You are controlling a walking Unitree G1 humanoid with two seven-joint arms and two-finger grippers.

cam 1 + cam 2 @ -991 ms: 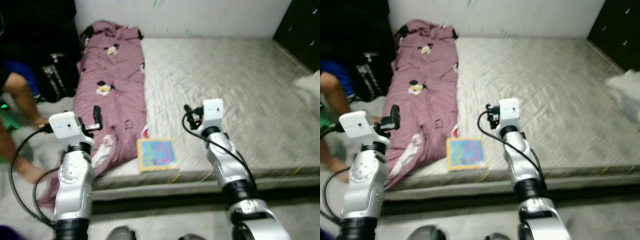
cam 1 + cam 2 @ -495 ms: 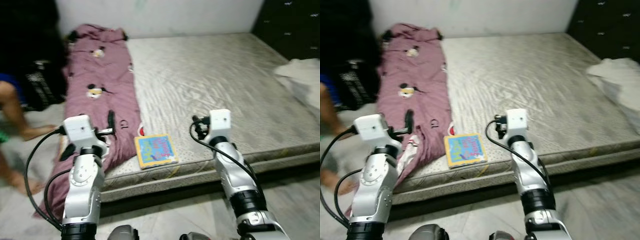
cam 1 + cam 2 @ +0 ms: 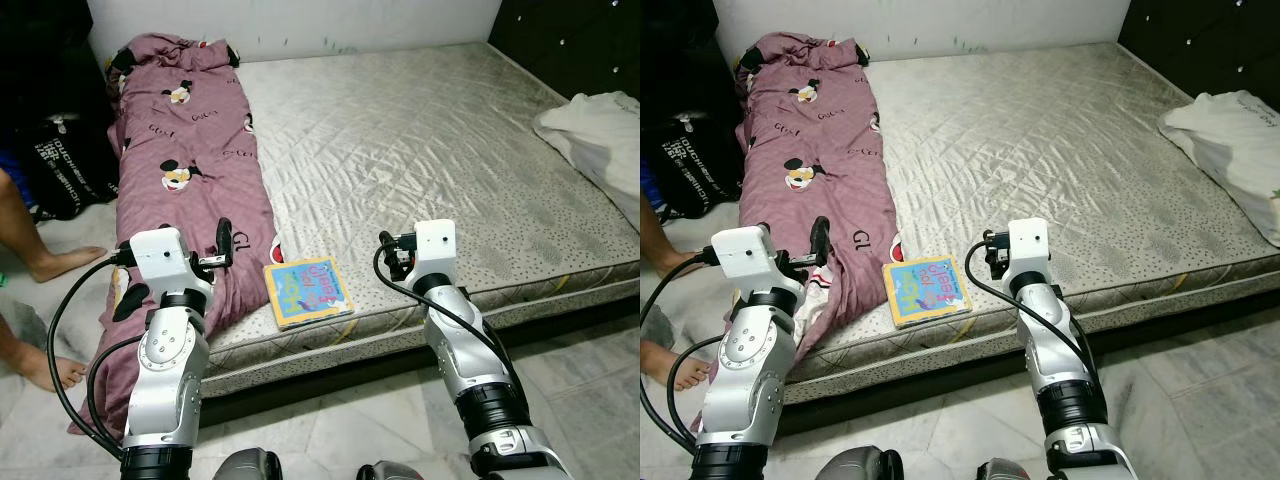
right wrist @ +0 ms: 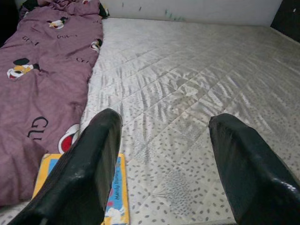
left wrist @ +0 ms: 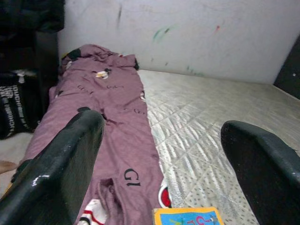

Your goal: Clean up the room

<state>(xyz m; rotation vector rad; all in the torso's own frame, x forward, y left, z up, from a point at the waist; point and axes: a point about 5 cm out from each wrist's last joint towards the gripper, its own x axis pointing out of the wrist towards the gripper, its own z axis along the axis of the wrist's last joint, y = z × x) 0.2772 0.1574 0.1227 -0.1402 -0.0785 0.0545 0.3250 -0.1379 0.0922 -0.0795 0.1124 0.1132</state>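
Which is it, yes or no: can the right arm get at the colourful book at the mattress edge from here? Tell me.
Probably yes. The book lies flat at the near edge of the mattress, just to the robot's left of the right gripper, whose fingers are open. Nothing lies between them; the purple blanket lies beside the book on its far side.

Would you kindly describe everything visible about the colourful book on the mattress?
The book is thin and roughly square, with a yellow border and a blue cover bearing bright cartoon lettering. It lies flat and closed, slightly askew, near the front edge of the grey quilted mattress. Its left edge sits close beside the purple blanket; no gripper touches it.
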